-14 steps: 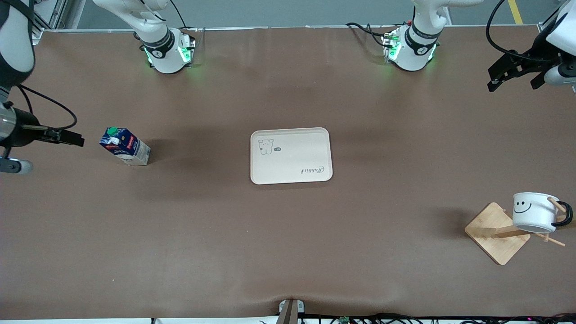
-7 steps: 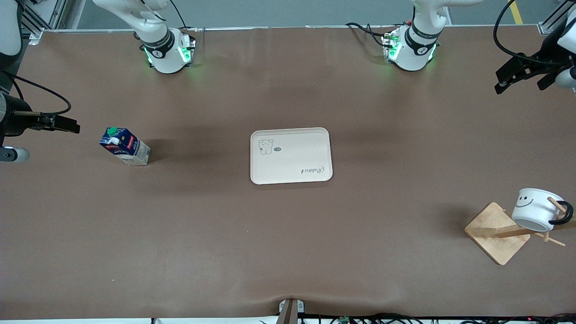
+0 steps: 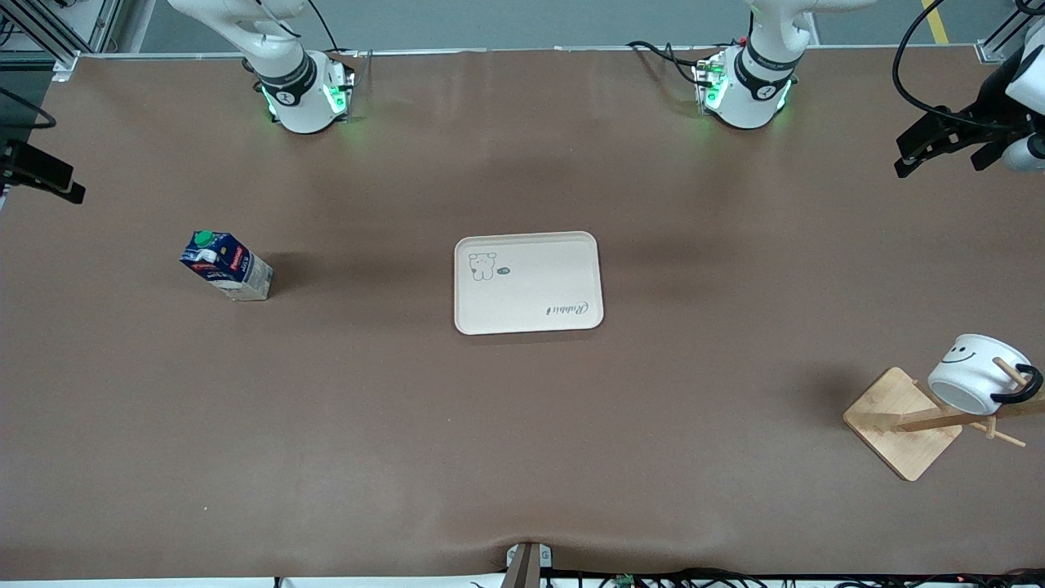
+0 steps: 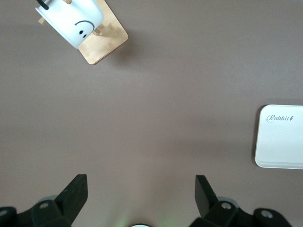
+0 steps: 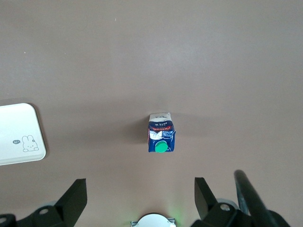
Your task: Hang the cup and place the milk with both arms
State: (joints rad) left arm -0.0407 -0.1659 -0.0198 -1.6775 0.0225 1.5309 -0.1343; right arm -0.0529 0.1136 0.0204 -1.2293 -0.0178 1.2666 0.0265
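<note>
The cup [image 3: 976,384] is now tipped on the wooden rack [image 3: 906,425]. The milk [image 3: 226,267] stands beside the tray [image 3: 528,282], untouched. Only the right gripper [image 3: 41,175] has been pulled away; both grippers have jaws spread.

The table [image 3: 522,457] wears a matt brown covering, faintly creased; the cup [image 3: 971,384] looks glossy white, enamel or ceramic; its rack [image 3: 898,425] is pale bare wood; the milk [image 3: 227,265] is printed carton; the tray [image 3: 527,282] looks smooth cream plastic
</note>
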